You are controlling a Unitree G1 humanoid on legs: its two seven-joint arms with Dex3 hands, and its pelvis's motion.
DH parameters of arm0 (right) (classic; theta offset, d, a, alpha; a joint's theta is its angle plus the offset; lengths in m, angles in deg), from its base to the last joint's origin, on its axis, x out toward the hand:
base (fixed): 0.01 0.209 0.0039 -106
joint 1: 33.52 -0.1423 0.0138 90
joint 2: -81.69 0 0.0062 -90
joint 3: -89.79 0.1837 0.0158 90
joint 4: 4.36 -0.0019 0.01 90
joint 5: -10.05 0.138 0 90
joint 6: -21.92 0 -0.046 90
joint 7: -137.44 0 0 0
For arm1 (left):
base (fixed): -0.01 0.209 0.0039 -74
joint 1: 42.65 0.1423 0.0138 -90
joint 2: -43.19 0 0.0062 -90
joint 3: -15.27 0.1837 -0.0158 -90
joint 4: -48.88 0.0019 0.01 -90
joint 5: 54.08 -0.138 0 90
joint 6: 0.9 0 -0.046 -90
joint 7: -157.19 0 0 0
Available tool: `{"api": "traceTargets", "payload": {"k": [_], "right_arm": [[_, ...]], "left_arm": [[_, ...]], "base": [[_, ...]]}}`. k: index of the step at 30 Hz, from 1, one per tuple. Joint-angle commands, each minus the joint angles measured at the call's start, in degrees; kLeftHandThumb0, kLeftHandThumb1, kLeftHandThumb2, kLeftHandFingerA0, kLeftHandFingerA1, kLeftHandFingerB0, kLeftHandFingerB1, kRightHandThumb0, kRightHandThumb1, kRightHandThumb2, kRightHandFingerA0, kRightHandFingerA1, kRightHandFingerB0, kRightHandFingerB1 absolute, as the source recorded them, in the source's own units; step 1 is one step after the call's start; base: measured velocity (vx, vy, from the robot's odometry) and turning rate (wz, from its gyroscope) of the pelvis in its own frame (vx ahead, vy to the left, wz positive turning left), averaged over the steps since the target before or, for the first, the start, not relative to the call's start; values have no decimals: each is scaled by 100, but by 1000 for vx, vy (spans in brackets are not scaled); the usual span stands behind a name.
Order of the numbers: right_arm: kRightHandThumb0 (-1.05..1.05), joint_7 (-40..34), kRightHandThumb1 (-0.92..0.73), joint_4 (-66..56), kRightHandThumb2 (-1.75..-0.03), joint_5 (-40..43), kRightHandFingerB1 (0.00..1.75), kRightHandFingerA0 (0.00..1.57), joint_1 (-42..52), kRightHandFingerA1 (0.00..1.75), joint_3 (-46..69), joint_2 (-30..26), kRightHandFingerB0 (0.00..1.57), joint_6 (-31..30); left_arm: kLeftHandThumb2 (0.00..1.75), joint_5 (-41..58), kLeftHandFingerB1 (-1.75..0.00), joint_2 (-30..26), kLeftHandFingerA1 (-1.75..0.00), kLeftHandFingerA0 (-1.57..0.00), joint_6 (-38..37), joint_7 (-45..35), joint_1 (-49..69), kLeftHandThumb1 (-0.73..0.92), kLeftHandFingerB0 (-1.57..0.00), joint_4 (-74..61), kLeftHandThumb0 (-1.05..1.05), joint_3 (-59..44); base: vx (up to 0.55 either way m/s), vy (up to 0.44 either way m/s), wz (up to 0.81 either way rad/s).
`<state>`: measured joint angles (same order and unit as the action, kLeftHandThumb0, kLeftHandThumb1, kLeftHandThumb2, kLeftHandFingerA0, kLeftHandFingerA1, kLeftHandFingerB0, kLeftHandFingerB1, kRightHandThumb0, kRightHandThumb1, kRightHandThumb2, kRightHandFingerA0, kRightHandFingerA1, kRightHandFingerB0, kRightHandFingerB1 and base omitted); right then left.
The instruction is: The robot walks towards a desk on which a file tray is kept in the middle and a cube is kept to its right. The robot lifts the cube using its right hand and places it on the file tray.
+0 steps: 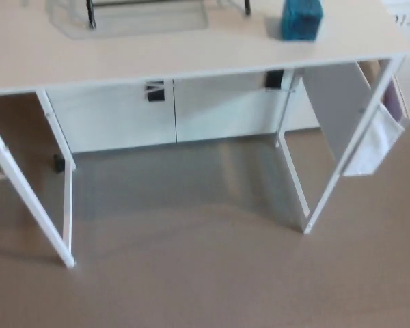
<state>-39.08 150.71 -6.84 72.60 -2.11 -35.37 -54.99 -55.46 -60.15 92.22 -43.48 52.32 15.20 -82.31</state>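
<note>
A pale desk point(212, 58) with white legs fills the top of the head view. The file tray point(133, 17), with black uprights, stands on it near the top edge, cut off by the frame. To its right on the desktop sits a teal cube point(301, 19). Neither of my hands nor any arm shows in this view.
White cabinet doors with black handles point(154, 91) stand behind the desk, under its top. A white fabric pouch point(379, 140) hangs at the desk's right side. The desk's white legs point(63, 225) reach the brown floor point(205, 273) in front of me.
</note>
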Motion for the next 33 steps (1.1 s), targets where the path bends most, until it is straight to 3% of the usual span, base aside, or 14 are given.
{"api": "traceTargets", "payload": {"k": [1, 5, 6, 8, 10, 12, 13, 14, 24, 28, 30, 31, 32, 33], "right_arm": [[-68, -401, -82, -1893, -65, 1050, 39, 60, 1415, 51, 1371, 153, 55, -695], [-50, -618, -69, -1834, -60, 1100, 47, 44, 1364, 63, 1737, 501, 59, -794], [-75, -146, -69, -2113, -105, 329, 52, 58, 1355, 66, 1087, 26, 37, -1044], [-84, 414, -76, -1260, -64, -60, 29, 32, 585, 39, 576, -165, 18, -710], [-86, 609, -61, -150, -98, -48, 36, 22, -187, 50, 364, -86, 4, -431], [-90, 283, -68, 63, -103, -16, 36, 38, -175, 53, 336, 30, 10, -15], [-56, -140, -75, -1234, -62, 1094, 45, 63, 606, 53, 1524, 359, 58, -1499], [-56, -133, -75, -1239, -62, 1072, 45, 63, 598, 53, 1549, 378, 58, -1509], [-53, 52, -74, -2835, -63, 581, 42, 47, 1549, 62, 1717, 375, 44, -1822], [-53, 63, -74, -3069, -63, 595, 42, 47, 1658, 62, 1719, 389, 44, -1999], [-46, -903, -60, -2876, -58, 347, 44, 52, 1854, 54, 1765, 603, 62, -1374], [-72, -15, -90, -2536, -67, -324, 39, 70, 1593, 59, 872, -182, 33, -1088], [-85, 552, -60, -1821, -95, -101, 42, 25, 971, 51, 762, -222, 13, -880], [-84, 577, -78, -1212, -64, -116, 27, 34, 536, 44, 582, -182, 17, -671]], "left_arm": [[112, -29, -25, -73, -39, 0, 90, 39, 122, 77, 0, -107, -78, 39], [112, 118, -24, -49, -35, 0, 260, -40, 177, 77, -1, -240, -80, -75], [112, 117, -26, -60, -33, 0, 324, -80, 179, 78, -1, -255, -80, -65], [113, 10, -31, -96, -37, -1, 429, -69, 176, 78, -4, -353, -81, 29], [113, -33, -33, -112, -37, 0, 646, -45, 193, 77, -3, -498, -80, 76], [113, -7, -33, -105, -39, -1, 668, -71, 255, 77, -3, -613, -79, 57], [113, -6, -34, -85, -38, -1, 608, -35, 192, 77, -3, -469, -79, 46], [74, -97, -32, -92, -39, -1, 692, 79, 139, 92, -7, -454, -77, 105], [113, -12, -30, -103, -37, -1, 515, -58, 172, 77, -2, -411, -77, 48], [74, -3, -25, -110, -32, -1, 660, -46, 266, 92, -3, -612, -73, 54], [112, 52, -32, -90, -38, -2, 658, -22, 267, 76, -5, -579, -81, -9], [112, 65, -31, -79, -38, -1, 536, -53, 267, 76, -3, -469, -80, -18], [113, 3, -33, -89, -38, -2, 562, -20, 228, 77, -4, -425, -81, 29], [113, -36, -32, -90, -40, -2, 560, 12, 193, 77, -3, -382, -80, 56]], "base": [[357, 54, 12], [346, 11, 11], [447, -9, 15], [423, 13, -29], [413, 57, 35], [399, 44, -3], [379, 57, 1], [288, 29, 6], [274, 210, -9], [216, 228, -9], [96, 107, -3], [115, 72, 6], [115, 64, 4], [76, 44, 8]]}}
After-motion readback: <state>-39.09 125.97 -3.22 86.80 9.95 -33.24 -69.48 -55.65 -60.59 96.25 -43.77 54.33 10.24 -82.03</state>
